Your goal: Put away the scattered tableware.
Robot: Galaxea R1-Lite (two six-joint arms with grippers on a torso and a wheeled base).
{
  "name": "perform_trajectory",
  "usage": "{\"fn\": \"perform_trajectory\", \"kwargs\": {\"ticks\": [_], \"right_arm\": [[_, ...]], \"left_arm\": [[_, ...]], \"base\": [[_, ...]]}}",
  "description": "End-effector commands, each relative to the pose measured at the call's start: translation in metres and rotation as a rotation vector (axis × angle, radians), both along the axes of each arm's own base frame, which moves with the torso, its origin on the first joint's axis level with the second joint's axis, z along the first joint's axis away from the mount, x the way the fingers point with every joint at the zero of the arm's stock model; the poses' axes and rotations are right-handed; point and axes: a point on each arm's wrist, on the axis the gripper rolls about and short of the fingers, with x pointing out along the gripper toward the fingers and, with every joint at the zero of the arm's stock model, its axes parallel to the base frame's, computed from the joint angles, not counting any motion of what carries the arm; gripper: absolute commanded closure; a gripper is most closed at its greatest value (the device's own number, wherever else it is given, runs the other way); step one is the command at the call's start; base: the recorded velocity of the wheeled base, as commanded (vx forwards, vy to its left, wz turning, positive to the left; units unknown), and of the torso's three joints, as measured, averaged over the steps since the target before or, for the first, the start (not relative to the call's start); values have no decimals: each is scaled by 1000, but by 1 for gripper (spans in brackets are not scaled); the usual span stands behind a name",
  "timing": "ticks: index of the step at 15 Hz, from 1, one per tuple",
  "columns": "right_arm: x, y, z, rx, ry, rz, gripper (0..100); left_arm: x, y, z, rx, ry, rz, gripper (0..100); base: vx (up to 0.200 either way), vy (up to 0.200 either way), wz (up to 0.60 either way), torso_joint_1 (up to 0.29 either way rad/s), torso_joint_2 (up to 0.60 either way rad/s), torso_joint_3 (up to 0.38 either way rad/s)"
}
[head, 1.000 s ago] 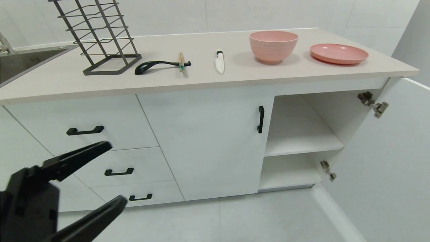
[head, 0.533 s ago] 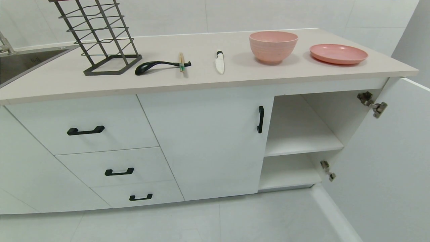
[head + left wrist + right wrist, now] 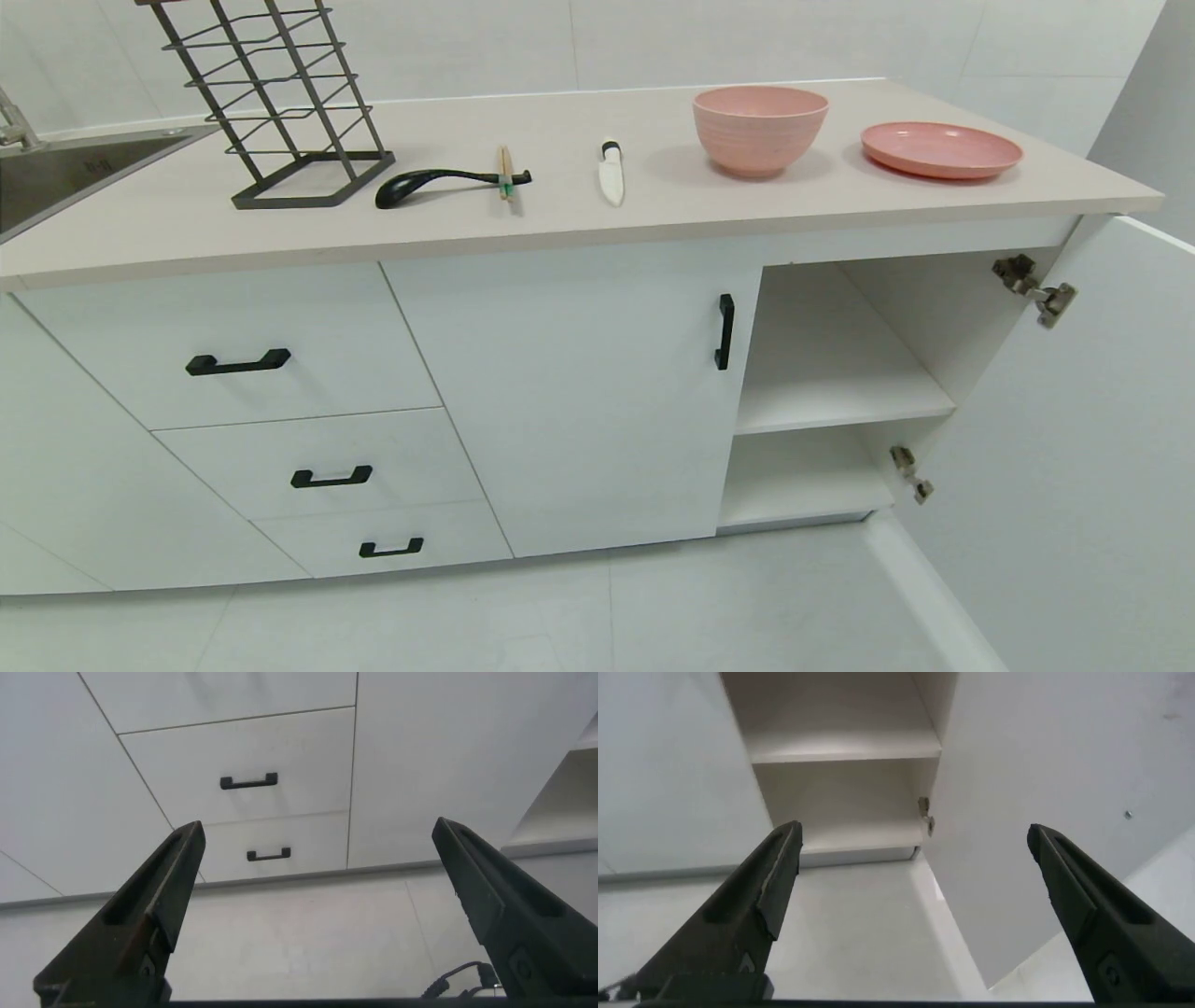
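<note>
On the counter (image 3: pixel 840 201), bowl (image 3: pixel 759 131) seems empty; left end effector (image 3: pixel 318 824), right end effector (image 3: pixel 913 828) apart.

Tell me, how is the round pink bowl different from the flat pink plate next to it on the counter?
The round pink bowl is deep with tall sides; the flat pink plate is shallow with only a low rim. The bowl stands higher than the plate, while the plate spreads wider than the bowl. The plate lies nearer the counter's right end; the bowl sits to its left. Both are pink, round and upright, resting apart on the beige countertop.
</note>
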Motion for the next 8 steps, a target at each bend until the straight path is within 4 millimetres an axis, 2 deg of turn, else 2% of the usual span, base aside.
{"fn": "perform_trajectory", "kwargs": {"ticks": [1,6,8], "right_arm": [[0,-2,0,72,-15,-103,0],[0,0,-1,61,-12,3,0],[1,0,-2,67,-11,-17,0]], "left_arm": [[0,0,0,5,0,-2,0],[0,0,0,8,0,-7,0],[0,0,0,-4,1,-5,0]], "base": [[0,0,0,0,0,0],[0,0,0,0,0,0],[0,0,0,0,0,0]]}}
